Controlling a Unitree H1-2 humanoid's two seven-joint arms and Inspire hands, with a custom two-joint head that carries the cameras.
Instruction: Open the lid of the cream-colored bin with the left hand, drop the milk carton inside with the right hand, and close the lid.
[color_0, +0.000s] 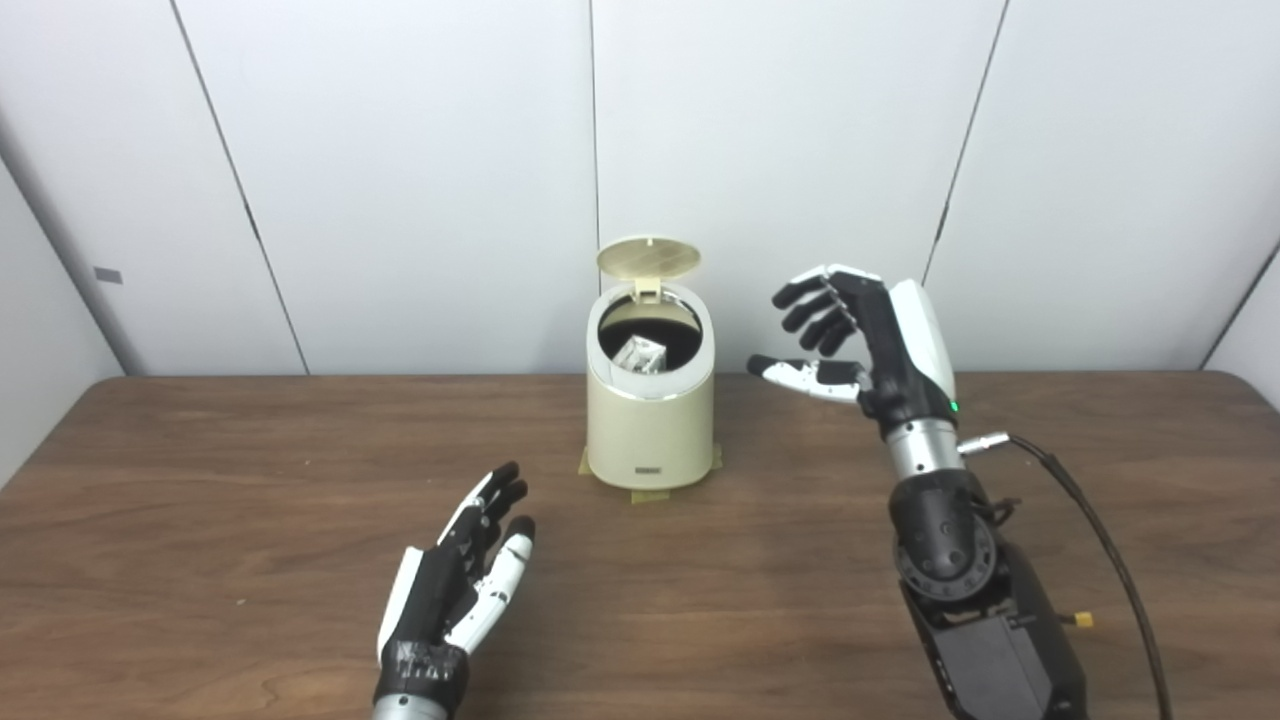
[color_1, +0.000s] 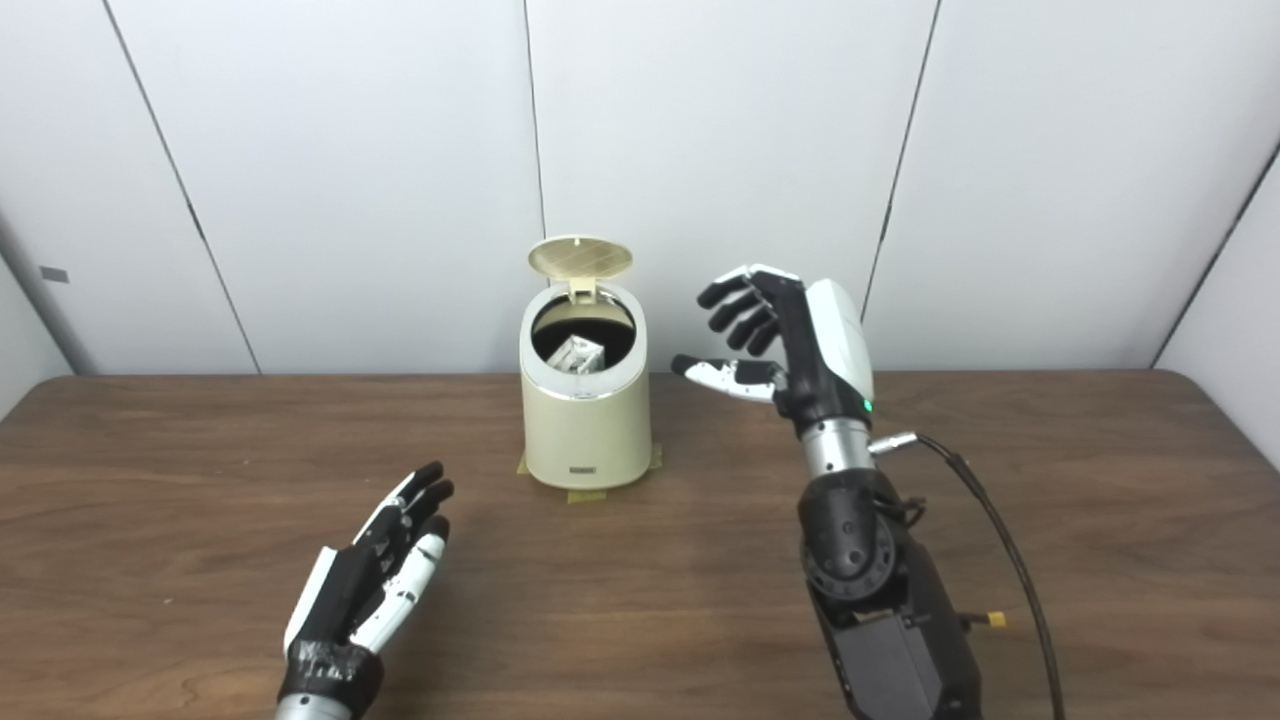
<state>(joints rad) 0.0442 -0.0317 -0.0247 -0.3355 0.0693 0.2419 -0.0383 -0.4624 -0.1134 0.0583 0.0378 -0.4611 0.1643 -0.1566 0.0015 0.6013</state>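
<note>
Cream-colored bin (color_0: 650, 420) stands upright near the back middle of the counter (color_0: 200, 480), a smooth rounded plastic cylinder with a shiny pale rim band and a small dark label low on its front. Yellowish tape tabs (color_0: 650, 494) stick out from under its base onto the wood. Lid (color_0: 648, 258) is flipped up on its rear hinge, a round flat disc with a faint grid pattern on the underside, standing nearly vertical. Inside is dark; milk carton (color_0: 640, 354) lies in there tilted, a boxy white-grey shape, partly hidden by the rim, print not readable.

Right hand (color_0: 850, 345) is raised just to the right of the bin at rim height, not touching it; fingers (color_0: 810, 310) spread and loosely curled, holding nothing, thumb pointing toward the bin. Black fingers, white glossy back shell, metal wrist cuff, black cable (color_0: 1090, 540) trailing off the forearm.

Left hand (color_0: 455, 590) sits low over the counter in front and left of the bin, well apart from it, palm turned up-inward, fingers extended and empty.

Counter is dark brown wood grain, matte. White flat panels with thin dark seams behind
</note>
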